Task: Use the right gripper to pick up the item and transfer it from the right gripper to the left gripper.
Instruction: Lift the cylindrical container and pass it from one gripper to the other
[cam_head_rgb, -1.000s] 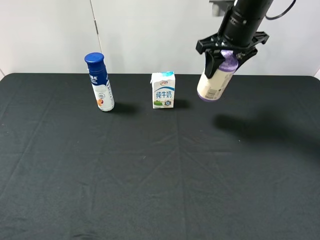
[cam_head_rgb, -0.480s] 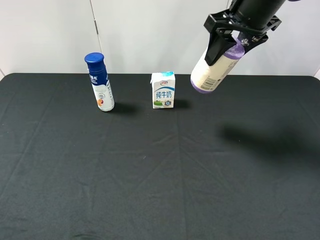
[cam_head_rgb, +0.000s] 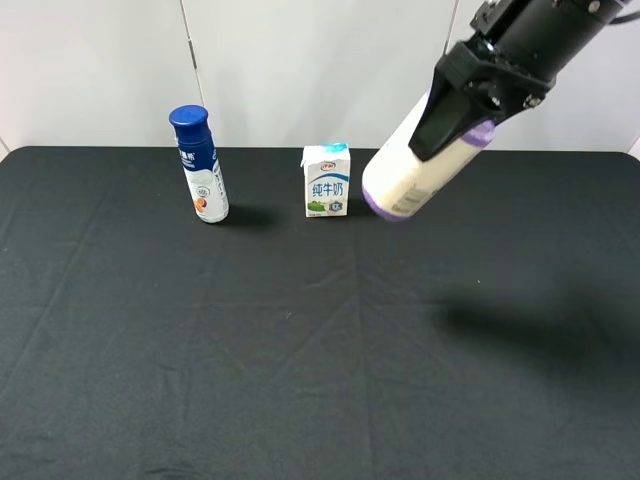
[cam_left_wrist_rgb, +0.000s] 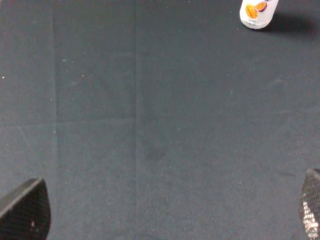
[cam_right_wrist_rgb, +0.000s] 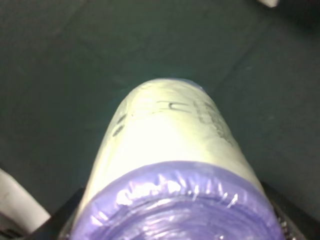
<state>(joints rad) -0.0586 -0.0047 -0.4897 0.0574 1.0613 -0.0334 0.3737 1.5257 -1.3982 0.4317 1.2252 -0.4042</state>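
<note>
I am tilting the bottle (cam_head_rgb: 410, 168) further, high above the surface (cam_head_rgb: 250, 360), my right tool (cam_head_rgb: 455, 112) clamping its capped end. Judging it light, rigid and slick, I am offering its bare body to my gaping left tool (cam_left_wrist_rgb: 167, 212).

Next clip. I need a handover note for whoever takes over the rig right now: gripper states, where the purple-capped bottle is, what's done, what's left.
Right gripper: shut on the purple-capped bottle near its cap. The bottle is tilted, in the air above the black table, base end pointing down toward the milk carton.
Left gripper: open, empty, over bare cloth, out of the high view.
Done: pickup.
Left: bring the grippers together, close the left on the bottle, release the right.
The blue-capped bottle and the carton stand at the back.
</note>
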